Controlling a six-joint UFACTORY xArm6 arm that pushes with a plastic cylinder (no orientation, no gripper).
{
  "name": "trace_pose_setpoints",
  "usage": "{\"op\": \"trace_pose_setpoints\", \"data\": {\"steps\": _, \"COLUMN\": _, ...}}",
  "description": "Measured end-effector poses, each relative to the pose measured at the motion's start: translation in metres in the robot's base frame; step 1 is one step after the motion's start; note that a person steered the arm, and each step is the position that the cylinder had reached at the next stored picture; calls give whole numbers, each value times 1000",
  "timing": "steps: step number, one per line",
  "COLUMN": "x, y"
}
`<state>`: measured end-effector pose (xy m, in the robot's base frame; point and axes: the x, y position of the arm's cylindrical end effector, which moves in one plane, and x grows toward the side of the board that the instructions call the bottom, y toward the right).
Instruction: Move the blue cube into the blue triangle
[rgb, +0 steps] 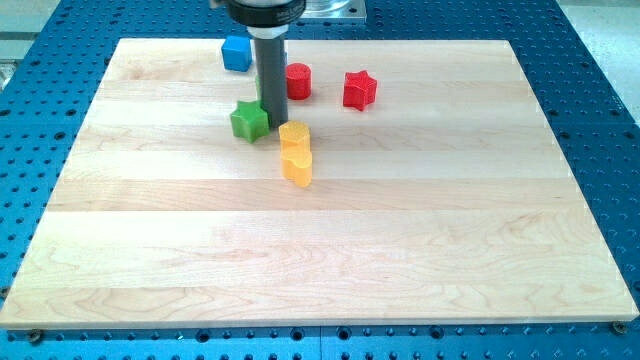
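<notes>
The blue cube (237, 52) sits near the board's top edge, left of centre. My rod comes down from the view's top, and my tip (275, 126) rests on the board just right of a green star block (249, 120), touching or almost touching it. The tip is well below and to the right of the blue cube. Only a sliver of blue, likely the blue triangle, shows at the rod's right edge; the rod hides a strip of the board behind it.
A red cylinder (298, 80) stands just right of the rod and a red star (359, 89) further right. Two yellow blocks (294, 135) (297, 166) sit together just below and right of my tip. The wooden board (320, 270) lies on a blue perforated table.
</notes>
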<state>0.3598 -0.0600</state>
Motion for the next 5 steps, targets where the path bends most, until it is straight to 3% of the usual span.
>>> {"op": "trace_pose_setpoints", "data": {"steps": 2, "x": -49, "y": 1}}
{"op": "trace_pose_setpoints", "data": {"steps": 3, "x": -38, "y": -54}}
{"op": "trace_pose_setpoints", "data": {"steps": 5, "x": -120, "y": -108}}
